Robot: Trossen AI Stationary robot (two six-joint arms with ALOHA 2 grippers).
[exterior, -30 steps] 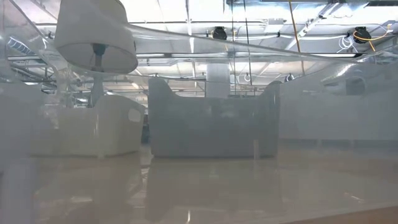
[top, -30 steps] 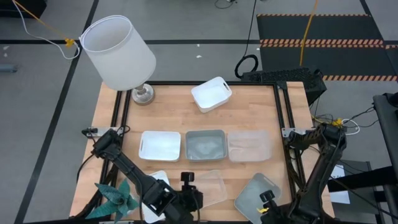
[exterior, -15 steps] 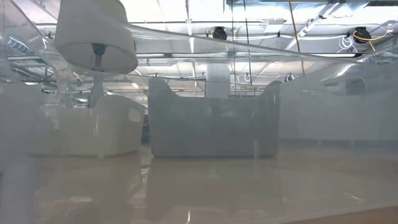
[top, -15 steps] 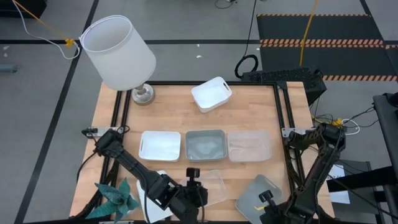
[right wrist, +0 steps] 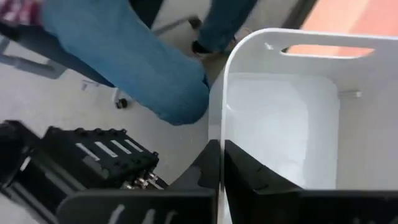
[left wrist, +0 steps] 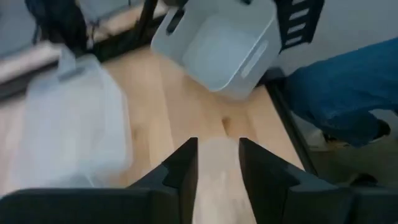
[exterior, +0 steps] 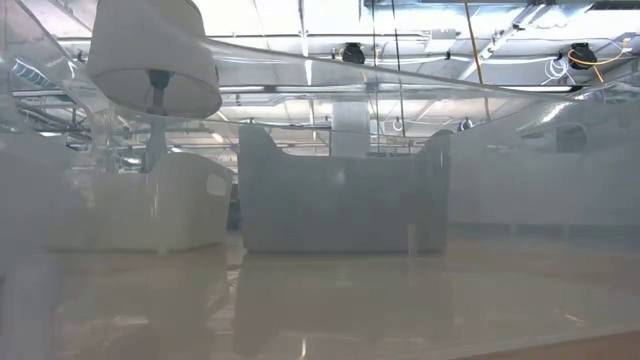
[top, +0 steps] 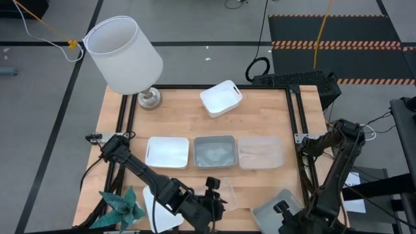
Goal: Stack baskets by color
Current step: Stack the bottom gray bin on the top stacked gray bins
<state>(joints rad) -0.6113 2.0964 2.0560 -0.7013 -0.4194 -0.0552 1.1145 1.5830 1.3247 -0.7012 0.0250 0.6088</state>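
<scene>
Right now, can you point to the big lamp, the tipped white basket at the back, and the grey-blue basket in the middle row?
lampshade [top: 123, 55], high view, its white side.
white basket [top: 221, 97], high view, its inside floor.
grey-blue basket [top: 215, 151], high view, its inside floor.

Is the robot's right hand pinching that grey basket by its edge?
Touching. In the right wrist view, the right gripper has its jaws shut on the wall of the basket, the rim running straight in between them.

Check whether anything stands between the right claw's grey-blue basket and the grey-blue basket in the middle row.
Nothing visible: bare table separates held basket and middle basket. Left claw and a clear basket sit close beside.
</scene>
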